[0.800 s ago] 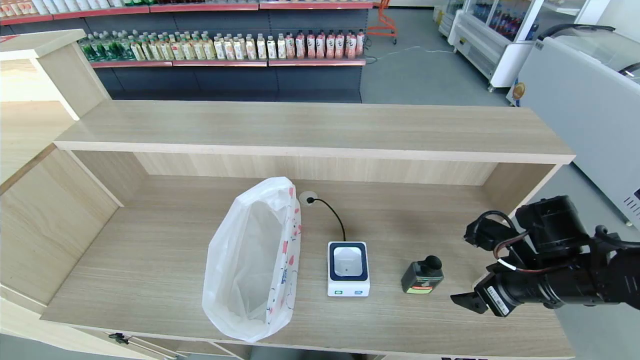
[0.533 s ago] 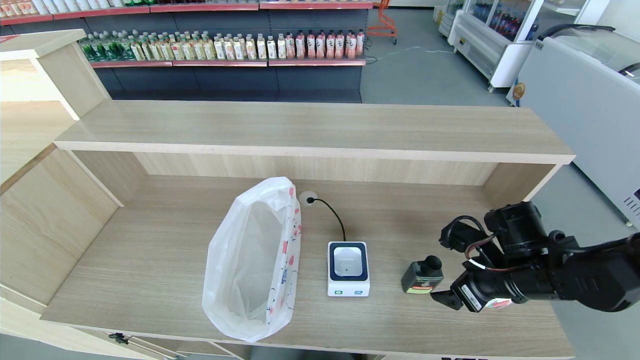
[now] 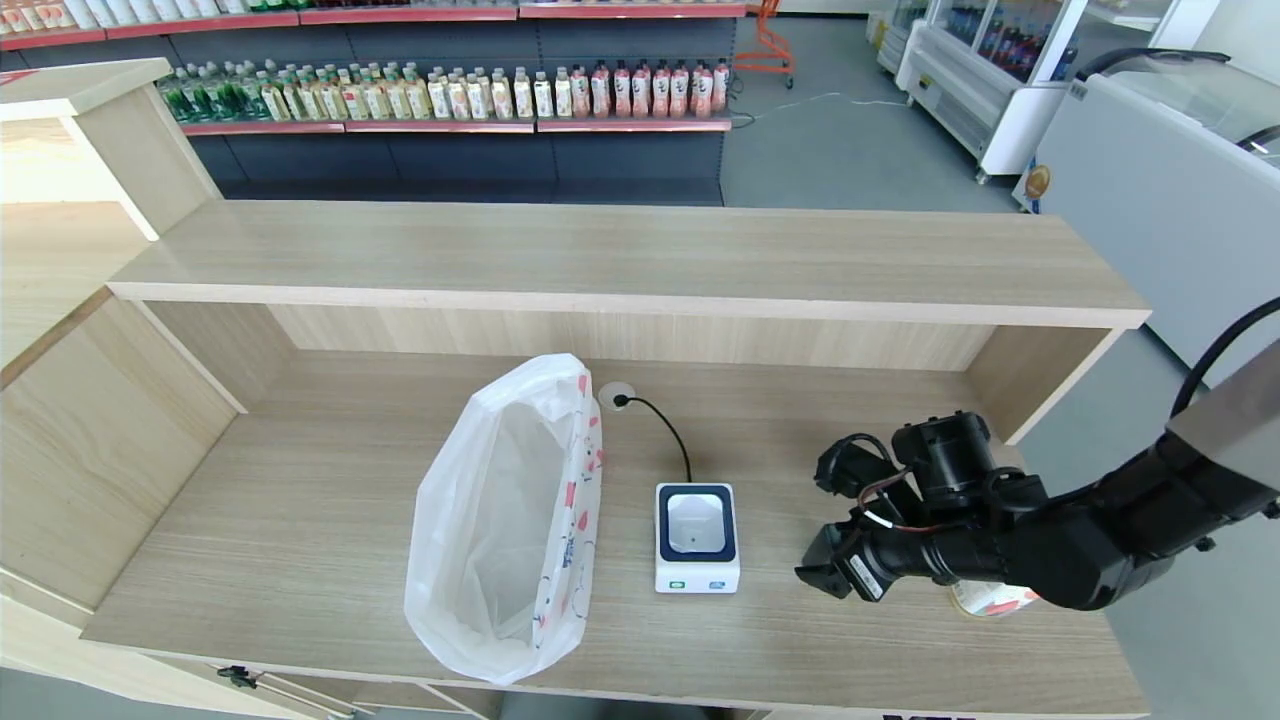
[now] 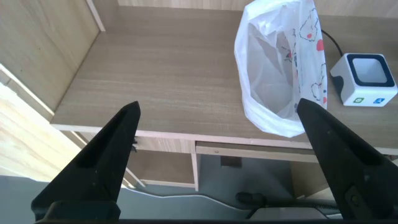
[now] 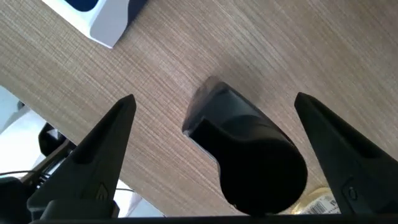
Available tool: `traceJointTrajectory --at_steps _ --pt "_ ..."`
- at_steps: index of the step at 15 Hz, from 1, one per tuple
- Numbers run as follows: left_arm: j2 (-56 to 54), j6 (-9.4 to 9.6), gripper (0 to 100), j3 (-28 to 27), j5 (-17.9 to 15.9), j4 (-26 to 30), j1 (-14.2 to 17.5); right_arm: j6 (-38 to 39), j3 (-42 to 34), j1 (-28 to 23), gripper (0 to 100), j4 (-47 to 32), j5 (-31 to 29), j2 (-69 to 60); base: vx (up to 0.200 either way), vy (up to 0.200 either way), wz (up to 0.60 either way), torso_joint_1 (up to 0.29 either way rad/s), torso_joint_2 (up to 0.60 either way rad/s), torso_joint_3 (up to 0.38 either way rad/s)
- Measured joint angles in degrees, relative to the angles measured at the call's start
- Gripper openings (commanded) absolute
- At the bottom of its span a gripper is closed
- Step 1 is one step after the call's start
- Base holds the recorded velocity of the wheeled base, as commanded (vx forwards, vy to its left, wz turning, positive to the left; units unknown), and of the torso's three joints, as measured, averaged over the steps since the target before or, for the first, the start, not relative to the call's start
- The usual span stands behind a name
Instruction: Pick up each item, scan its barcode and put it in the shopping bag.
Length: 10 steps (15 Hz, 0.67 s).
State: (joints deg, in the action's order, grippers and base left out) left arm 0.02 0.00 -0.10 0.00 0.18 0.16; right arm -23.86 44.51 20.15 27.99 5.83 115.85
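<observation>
bag (image 3: 505, 520): we see translucent white, with red and dark prints along one side
scanner (image 3: 697, 537): white, navy frame, green and blue marks
bottle (image 5: 242, 149): dark, black cap
tabletop (image 3: 300, 520): pale wood grain

One dark squat bottle with a black cap (image 5: 242, 149) was between the right fingers (image 5: 93, 168). Beside them on the one light wooden bench (image 3: 300, 520) were one white box-shaped scanner (image 3: 697, 537) and one translucent white plastic shopping bag (image 3: 500, 520); behind them, one pale labelled container (image 3: 985, 598).

Bright, even overhead light; soft shadows; bowed wide-angle edges.
</observation>
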Motion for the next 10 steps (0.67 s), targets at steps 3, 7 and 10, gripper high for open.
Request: traceJointTrajectory --at_steps 3,7,10 --pt "0.0 0.00 100 0.0 0.0 0.0 0.0 0.0 1.3 0.8 100 2.2 0.2 2.9 0.000 0.000 0.00 0.000 0.00 0.000" --pt "0.0 0.00 100 0.0 0.0 0.0 0.0 -0.1 2.6 1.4 0 2.8 0.2 4.8 0.000 0.000 0.00 0.000 0.00 0.000" --pt "0.0 0.00 100 0.0 0.0 0.0 0.0 0.4 2.6 1.9 0 2.9 0.2 4.4 0.000 0.000 0.00 0.000 0.00 0.000"
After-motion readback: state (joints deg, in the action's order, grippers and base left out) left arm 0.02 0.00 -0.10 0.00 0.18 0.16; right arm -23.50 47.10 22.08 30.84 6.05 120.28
